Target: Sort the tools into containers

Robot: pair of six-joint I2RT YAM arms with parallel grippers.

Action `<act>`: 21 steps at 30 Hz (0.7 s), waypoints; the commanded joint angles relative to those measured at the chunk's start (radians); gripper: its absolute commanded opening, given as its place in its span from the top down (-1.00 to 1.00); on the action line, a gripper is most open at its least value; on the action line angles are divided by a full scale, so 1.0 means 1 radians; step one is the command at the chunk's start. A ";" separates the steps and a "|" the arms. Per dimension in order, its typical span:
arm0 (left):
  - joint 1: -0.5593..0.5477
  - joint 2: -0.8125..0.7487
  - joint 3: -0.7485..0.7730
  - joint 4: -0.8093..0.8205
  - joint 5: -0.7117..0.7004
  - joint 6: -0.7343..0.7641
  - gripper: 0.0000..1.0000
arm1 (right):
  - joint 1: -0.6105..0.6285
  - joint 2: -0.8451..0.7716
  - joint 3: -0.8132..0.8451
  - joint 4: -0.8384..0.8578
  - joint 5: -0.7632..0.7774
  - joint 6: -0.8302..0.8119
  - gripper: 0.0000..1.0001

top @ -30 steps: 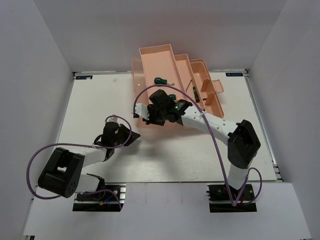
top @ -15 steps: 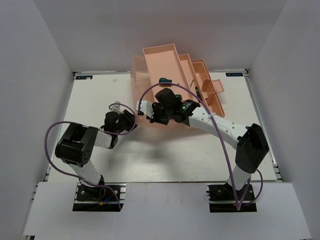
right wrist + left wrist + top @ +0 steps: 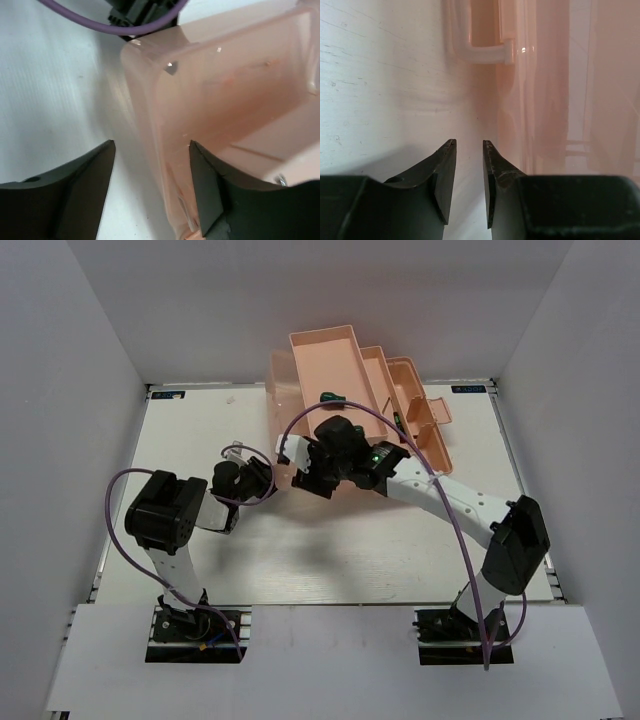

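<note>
The salmon-pink toolbox (image 3: 322, 352) stands open at the back of the table, its trays fanned out. One green-handled screwdriver (image 3: 327, 398) lies in the big tray, and a second green handle (image 3: 399, 417) shows in a smaller tray to the right. Another green handle and a thin tool also show in the trays. My right gripper (image 3: 300, 466) is open at the toolbox's near left corner; in the right wrist view (image 3: 152, 145) its jaws straddle the pink wall (image 3: 150, 100), one inside and one outside. My left gripper (image 3: 265, 473) is slightly open and empty (image 3: 469, 145), right beside the toolbox wall (image 3: 560, 75), below a pale handle (image 3: 480, 52).
White walls enclose the table (image 3: 350, 550) on the left, right and back. The left arm's purple cable (image 3: 115, 510) loops out to the left. The right arm's cable (image 3: 455, 530) arcs over the table's middle. The left wrist and its cable (image 3: 140, 12) lie just beyond the toolbox corner.
The left arm has swung up and brought its gripper forward to the toolbox's left wall. The right arm has moved slightly to the right. The toolbox has shifted a little to the right.
</note>
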 commanded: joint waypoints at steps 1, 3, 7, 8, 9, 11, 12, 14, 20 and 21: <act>-0.003 -0.020 0.036 0.057 0.026 -0.025 0.24 | -0.002 -0.073 0.014 0.011 0.060 0.097 -0.23; -0.003 -0.020 0.045 0.045 0.026 -0.025 0.24 | 0.000 -0.076 0.012 -0.015 0.060 0.135 0.18; -0.003 -0.020 0.067 0.004 0.017 -0.025 0.24 | 0.006 -0.104 -0.023 -0.058 0.078 0.209 0.38; -0.003 -0.020 0.079 -0.007 0.017 -0.025 0.24 | 0.006 -0.125 -0.034 -0.078 0.039 0.212 0.38; -0.003 -0.020 0.090 -0.007 0.017 -0.025 0.24 | 0.004 -0.157 -0.041 -0.084 0.017 0.213 0.23; -0.003 -0.029 0.102 -0.019 0.017 -0.025 0.24 | 0.000 -0.214 -0.058 -0.133 -0.154 0.194 0.05; -0.003 -0.030 0.113 -0.031 0.017 -0.025 0.24 | -0.002 -0.246 -0.035 -0.154 -0.207 0.187 -0.02; -0.003 -0.030 0.125 -0.041 0.017 -0.025 0.24 | -0.006 -0.259 0.061 -0.335 -0.421 0.120 -0.27; -0.003 -0.030 0.145 -0.062 0.017 -0.025 0.24 | -0.037 -0.328 0.229 -0.232 0.183 0.207 1.00; -0.003 -0.030 0.145 -0.073 0.017 -0.025 0.24 | -0.055 -0.329 0.213 -0.049 0.463 0.197 1.00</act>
